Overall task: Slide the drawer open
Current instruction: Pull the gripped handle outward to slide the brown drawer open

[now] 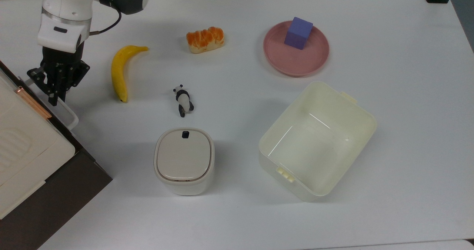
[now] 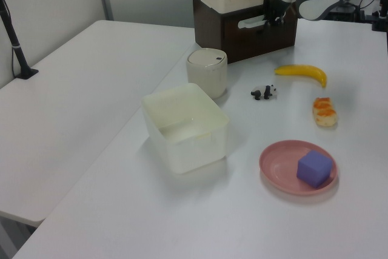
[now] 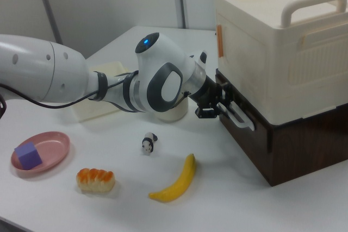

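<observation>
Arm (image 3: 49,74): glossy white shells, grey joint cap, blue indicator light. Black cable loops beside wrist. White wrist block, dark oval marking, possibly a button. Gripper (image 1: 55,89): black, skeletal linkage.

End effector (image 3: 222,105) at drawer (image 3: 272,134) handle (image 3: 239,116), banana (image 3: 176,180) nearby.

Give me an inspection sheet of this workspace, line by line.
Surface: white table, no spills seen.
Job's things: drawer with dark brown front looks shut; its white loop handle sticks out.
Clutter: banana, bread piece, toy panda, pink plate carrying a purple cube, cream tub, white lidded bin, cream case on the drawer unit.
Grippers: gripper shut on the handle.
Cables: black cable looping at the wrist.
Surroundings: a second white table alongside, grey partition walls behind.
</observation>
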